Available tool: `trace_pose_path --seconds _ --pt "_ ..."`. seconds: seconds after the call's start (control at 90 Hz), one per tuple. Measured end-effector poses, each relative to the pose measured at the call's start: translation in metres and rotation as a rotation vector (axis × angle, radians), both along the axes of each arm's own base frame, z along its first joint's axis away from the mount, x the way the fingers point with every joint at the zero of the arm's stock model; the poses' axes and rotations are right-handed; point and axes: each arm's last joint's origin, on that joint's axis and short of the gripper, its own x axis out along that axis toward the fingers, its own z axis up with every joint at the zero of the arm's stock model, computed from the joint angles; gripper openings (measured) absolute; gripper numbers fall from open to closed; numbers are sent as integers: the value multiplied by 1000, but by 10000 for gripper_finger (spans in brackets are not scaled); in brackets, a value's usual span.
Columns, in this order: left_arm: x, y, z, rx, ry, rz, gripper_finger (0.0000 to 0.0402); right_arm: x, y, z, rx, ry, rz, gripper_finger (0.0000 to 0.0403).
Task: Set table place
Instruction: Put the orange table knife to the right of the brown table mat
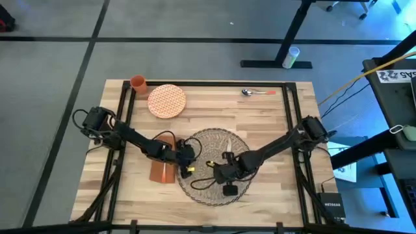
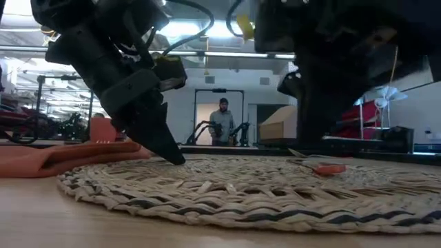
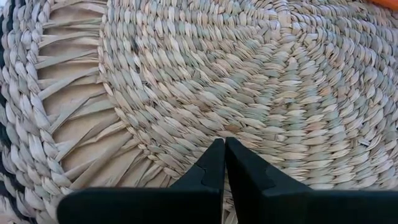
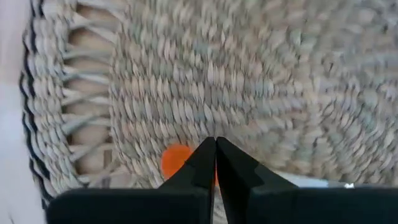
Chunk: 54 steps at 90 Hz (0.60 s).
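A large round mat of beige woven straw [image 1: 211, 166], ringed by a lacy openwork rim, lies flat on the light plank table [image 1: 273, 123], near the table's front edge, about midway between its left and right edges.

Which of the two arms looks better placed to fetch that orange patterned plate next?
Probably the left. Its hand sits at the mat's left edge, on the plate's side of the table; the right hand is nearer the mat's middle, farther away.

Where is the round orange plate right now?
In the high view, the orange plate sits near the table's far left corner, beside the orange cup.
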Motion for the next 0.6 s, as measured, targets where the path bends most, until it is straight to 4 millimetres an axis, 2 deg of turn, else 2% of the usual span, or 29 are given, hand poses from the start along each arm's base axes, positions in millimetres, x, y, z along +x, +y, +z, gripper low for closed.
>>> trace_pose_path --seconds 0.6 --pt "0 0 0 -1 2 3 0 1 1 -6 12 -29 9 0"
